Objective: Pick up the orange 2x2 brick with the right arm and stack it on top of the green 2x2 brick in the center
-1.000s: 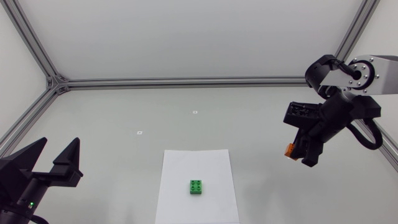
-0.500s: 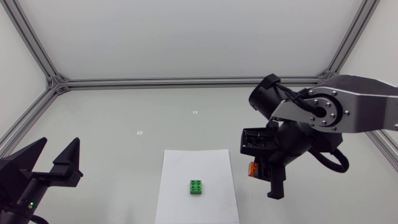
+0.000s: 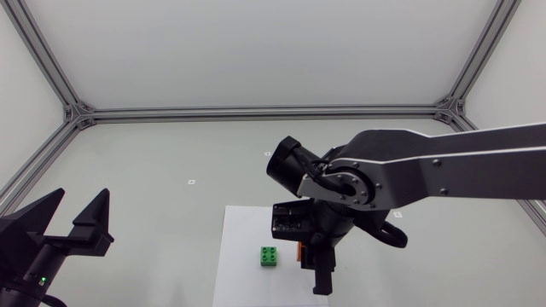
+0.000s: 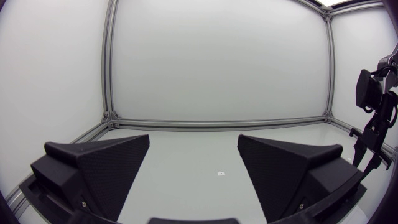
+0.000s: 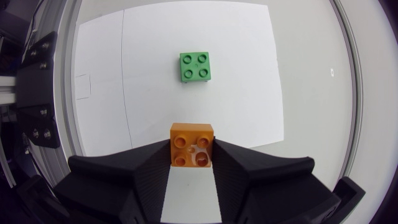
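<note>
Right gripper [image 5: 191, 148] clamped on the orange 2x2 brick [image 5: 192, 144], low centre of the head view above a white paper sheet [image 3: 247, 228], green 2x2 brick [image 3: 270, 256] just left of it, not touching, left gripper [image 3: 82, 198] spread wide, holding nothing, lower left corner

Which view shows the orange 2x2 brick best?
Right wrist view: the orange 2x2 brick shows its full studded top, held in the right gripper. Head view shows only a sliver under the right arm; left wrist view, nothing.
</note>
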Motion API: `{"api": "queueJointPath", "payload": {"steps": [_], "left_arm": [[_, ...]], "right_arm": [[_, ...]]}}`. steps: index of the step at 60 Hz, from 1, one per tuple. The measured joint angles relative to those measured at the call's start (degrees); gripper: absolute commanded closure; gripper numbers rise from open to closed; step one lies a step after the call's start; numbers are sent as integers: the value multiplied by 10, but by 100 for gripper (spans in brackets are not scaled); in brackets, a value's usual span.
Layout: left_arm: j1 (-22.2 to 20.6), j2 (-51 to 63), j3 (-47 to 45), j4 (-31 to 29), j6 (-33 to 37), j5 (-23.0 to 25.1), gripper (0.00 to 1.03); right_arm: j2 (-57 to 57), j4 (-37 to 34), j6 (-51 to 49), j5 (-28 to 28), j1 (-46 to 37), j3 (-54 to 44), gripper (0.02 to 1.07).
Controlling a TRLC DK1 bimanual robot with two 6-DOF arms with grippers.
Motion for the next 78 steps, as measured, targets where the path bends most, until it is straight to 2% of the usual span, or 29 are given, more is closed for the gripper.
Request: {"api": "queueJointPath", "payload": {"steps": [37, 78], "left_arm": [[0, 0, 0, 0, 0, 0, 4], [0, 0, 0, 0, 0, 0, 4]], "right_arm": [[131, 17, 2, 21, 51, 121, 101], [150, 18, -11, 21, 65, 126, 101]]}}
